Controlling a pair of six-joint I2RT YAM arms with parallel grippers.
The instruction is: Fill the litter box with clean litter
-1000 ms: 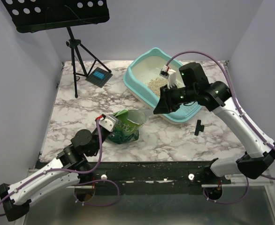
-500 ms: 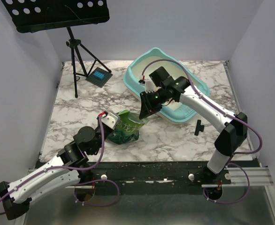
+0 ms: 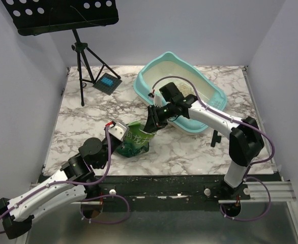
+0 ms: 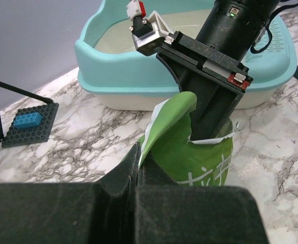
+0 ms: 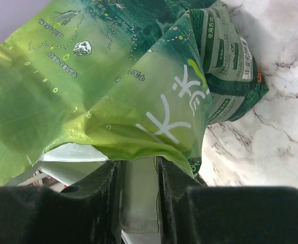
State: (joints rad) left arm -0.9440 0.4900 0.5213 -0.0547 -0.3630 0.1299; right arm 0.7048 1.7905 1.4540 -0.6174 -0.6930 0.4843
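The turquoise litter box [image 3: 211, 93] stands at the back right, off-white inside; its rim also shows in the left wrist view [image 4: 113, 57]. A small patch of beige clean litter [image 3: 185, 87] lies in it, mostly hidden by my right arm. A green foil bag [image 3: 135, 141] stands open on the marble. My left gripper [image 3: 119, 133] is shut on the bag's torn edge [image 4: 161, 124]. My right gripper [image 3: 152, 125] reaches into the bag's mouth. In the right wrist view it [image 5: 139, 173] is shut on a clear plastic scoop handle [image 5: 139, 201], the scoop's bowl hidden behind the bag [image 5: 139, 91].
A black tripod music stand [image 3: 83, 66] stands at the back left. Beside it lies a black baseplate with a blue brick [image 3: 107, 82]; it also shows in the left wrist view [image 4: 29, 122]. A small black part [image 3: 215, 137] lies right of the bag.
My right arm swung left from over the litter box and went down into the bag's mouth. My left gripper kept hold of the bag's edge and barely moved.
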